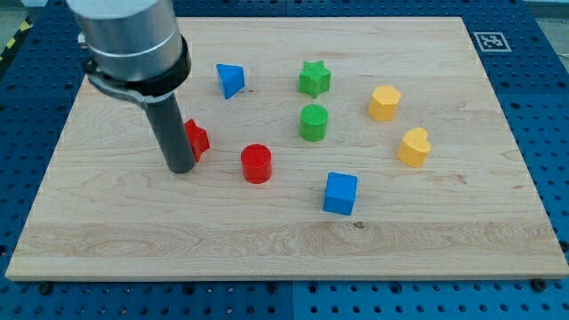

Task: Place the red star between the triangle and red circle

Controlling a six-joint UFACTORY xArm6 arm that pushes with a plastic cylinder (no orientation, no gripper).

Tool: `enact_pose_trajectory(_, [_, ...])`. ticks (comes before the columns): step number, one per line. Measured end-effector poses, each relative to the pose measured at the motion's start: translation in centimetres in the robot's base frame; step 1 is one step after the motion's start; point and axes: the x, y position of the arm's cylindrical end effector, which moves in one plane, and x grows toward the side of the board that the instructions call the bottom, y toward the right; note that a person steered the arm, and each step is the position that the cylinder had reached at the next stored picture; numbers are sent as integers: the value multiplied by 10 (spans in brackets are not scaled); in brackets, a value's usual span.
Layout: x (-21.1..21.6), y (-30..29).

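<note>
Eight blocks are spread over the wooden tabletop (107,240), and the job looks close to done but not finished. The red star (196,138) is seen only in part, tucked behind the dark rod, so its shape is taken from the task rather than read clearly. It lies toward the view's left, with the blue triangle (230,79) up and to its right and the red circle (256,164) just to its right and a little lower. A spot roughly between those two is nearly reached, though the star is judged to sit left of the line joining them; a short shove toward the view's right is probably still owed.

Now the tool: no jaws are carried, so nothing is opened, closed or held. Only a straight rod is fitted, and my tip (181,169) is planted on the board hard against the star's left side, apparently in contact.

Well off to the right, the green star (314,78), green cylinder (313,123), blue cube (340,193), yellow hexagon (384,103) and yellow heart (413,147) are left untouched.
</note>
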Motion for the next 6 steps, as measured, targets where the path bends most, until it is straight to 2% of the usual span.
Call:
enact_pose_trajectory(3, [-37,0])
enact_pose_trajectory(5, [-60,-46])
enact_pose_trajectory(6, [-72,-33])
